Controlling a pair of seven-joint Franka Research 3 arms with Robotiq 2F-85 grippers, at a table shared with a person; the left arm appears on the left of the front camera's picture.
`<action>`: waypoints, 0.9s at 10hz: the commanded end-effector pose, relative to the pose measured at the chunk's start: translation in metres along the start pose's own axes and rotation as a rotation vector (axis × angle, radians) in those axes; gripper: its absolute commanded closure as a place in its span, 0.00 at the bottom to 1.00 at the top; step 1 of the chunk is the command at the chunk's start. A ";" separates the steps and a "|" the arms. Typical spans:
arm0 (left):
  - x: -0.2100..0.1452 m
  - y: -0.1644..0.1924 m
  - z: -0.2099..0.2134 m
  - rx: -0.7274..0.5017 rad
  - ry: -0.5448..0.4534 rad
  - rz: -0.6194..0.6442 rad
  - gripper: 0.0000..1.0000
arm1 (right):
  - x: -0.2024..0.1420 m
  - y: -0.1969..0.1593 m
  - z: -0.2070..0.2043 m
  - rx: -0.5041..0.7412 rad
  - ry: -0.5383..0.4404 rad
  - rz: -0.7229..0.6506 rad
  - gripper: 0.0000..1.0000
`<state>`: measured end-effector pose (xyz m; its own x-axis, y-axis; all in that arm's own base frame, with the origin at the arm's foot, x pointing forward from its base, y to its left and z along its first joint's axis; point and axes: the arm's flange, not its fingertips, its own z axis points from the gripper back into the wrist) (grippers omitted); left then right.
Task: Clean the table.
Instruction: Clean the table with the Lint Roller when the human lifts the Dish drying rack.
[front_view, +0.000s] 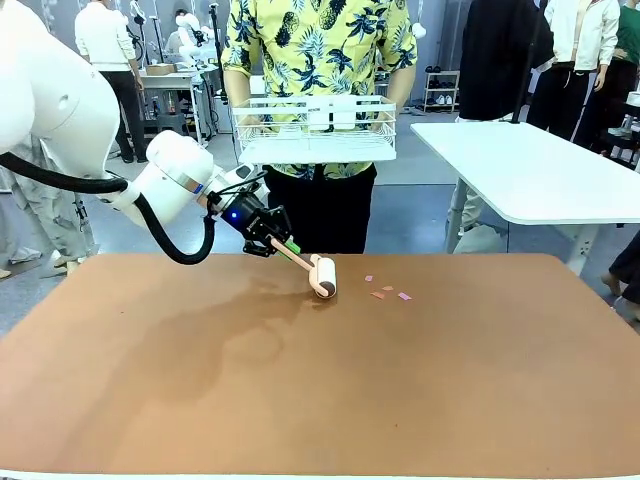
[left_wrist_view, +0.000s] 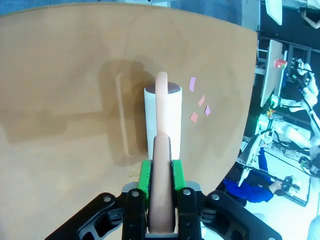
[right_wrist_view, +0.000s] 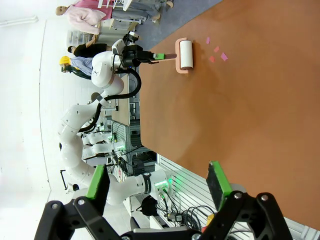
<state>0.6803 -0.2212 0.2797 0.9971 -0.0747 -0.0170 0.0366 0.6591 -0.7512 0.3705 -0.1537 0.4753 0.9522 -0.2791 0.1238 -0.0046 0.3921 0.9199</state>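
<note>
The terracotta table (front_view: 300, 390) spans the front view. My left gripper (front_view: 283, 245) is shut on the peach handle of a lint roller (front_view: 322, 276), whose white roll rests on the table top. In the left wrist view the handle runs up between the green pads (left_wrist_view: 144, 180) to the white roll (left_wrist_view: 162, 116). Several small pink paper scraps (front_view: 385, 291) lie just right of the roller, apart from it; the same scraps (left_wrist_view: 199, 103) lie beside the roll. My right gripper (right_wrist_view: 160, 182) hangs open above the table, empty, with the lint roller (right_wrist_view: 185, 56) far off.
A person in a yellow patterned shirt stands at the far edge holding a white wire basket (front_view: 315, 128) above the table. A white-topped table (front_view: 540, 165) stands at the back right. The near half of the terracotta top (front_view: 300, 420) is bare.
</note>
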 end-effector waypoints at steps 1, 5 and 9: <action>0.016 0.003 -0.017 0.032 0.033 0.016 0.79 | -0.002 0.002 0.002 0.010 0.005 0.012 0.00; 0.031 -0.001 -0.045 0.046 0.080 0.029 0.79 | -0.002 0.002 0.002 0.010 0.005 0.012 0.00; 0.044 -0.016 -0.077 0.065 0.157 0.014 0.79 | -0.002 0.002 0.002 0.010 0.005 0.012 0.00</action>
<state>0.7060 -0.2853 0.2695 0.9828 -0.1593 -0.0934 0.0300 0.6367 -0.7705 0.3705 -0.1537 0.4753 0.9523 -0.2790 0.1238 -0.0047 0.3922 0.9199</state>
